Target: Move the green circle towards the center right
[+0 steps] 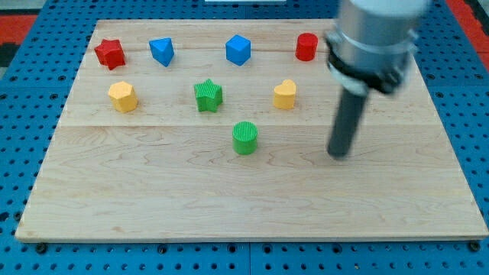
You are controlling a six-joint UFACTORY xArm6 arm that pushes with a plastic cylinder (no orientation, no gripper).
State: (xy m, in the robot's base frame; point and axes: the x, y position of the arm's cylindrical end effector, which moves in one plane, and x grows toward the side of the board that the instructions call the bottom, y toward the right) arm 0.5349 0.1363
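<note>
The green circle [245,137], a short ribbed cylinder, stands on the wooden board [229,206] at about the middle. My tip [338,155] rests on the board well to the view's right of the green circle, apart from it, with bare wood between them. The rod rises to the arm's grey body [374,38] at the view's top right.
A red star [110,53], blue triangle-like block [162,51], blue hexagon-like block [238,50] and red cylinder [306,46] line the top. Below them are a yellow hexagon-like block [122,96], a green star [208,95] and a yellow heart [285,94].
</note>
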